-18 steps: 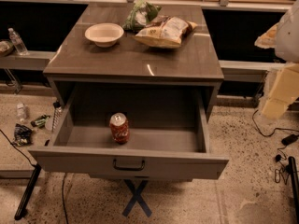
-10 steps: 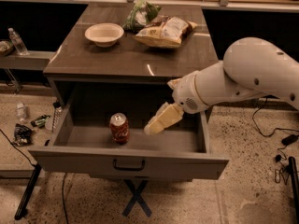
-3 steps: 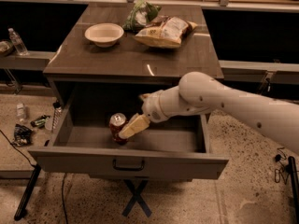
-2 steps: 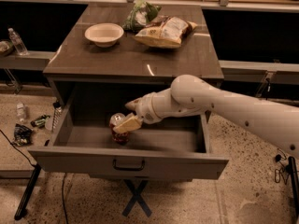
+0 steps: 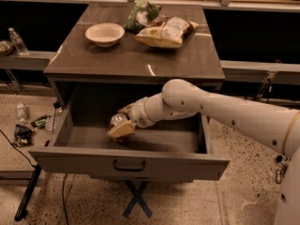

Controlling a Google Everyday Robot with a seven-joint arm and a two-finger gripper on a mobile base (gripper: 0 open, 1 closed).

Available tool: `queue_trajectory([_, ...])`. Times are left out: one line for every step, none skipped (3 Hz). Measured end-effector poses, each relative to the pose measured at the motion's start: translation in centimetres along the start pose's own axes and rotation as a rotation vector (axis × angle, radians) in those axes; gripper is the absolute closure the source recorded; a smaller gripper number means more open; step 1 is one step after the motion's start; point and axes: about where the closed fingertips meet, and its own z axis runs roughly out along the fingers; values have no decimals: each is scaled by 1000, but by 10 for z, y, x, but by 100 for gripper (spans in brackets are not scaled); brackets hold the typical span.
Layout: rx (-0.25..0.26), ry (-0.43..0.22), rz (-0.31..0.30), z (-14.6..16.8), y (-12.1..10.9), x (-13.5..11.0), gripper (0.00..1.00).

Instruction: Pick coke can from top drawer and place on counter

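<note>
Change over the last 1 s: the gripper (image 5: 123, 125) went from overlapping the coke can (image 5: 116, 120), on its 3 o'clock side, to slightly further onto it. It now overlaps the can and hides most of it. The silver top shows at the gripper's 10 o'clock and some red at its 6 o'clock.

Can position unchanged over 6 s: on the floor of the open top drawer (image 5: 126, 162), left of centre, toward 9 o'clock.

The arm (image 5: 225, 116) reaches in from 3 o'clock, below the front edge of the counter (image 5: 93, 62).

Grip state: cannot tell whether it has closed on the can or only brackets it.

Judgement: approach done, grasp stage in hand. Lift and transfer not yet done. The counter's 6 o'clock half is bare and looks the likely landing area. Bowl (image 5: 104, 33) sits at 10 o'clock, chip bag (image 5: 165, 32) at 1 o'clock.
</note>
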Motion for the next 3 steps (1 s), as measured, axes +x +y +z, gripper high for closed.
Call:
queue_trajectory([-17, 3, 7, 9, 2, 7, 57])
queue_trajectory([-12, 3, 9, 8, 1, 10, 80])
queue_trajectory([42, -10, 3, -15, -5, 6, 100])
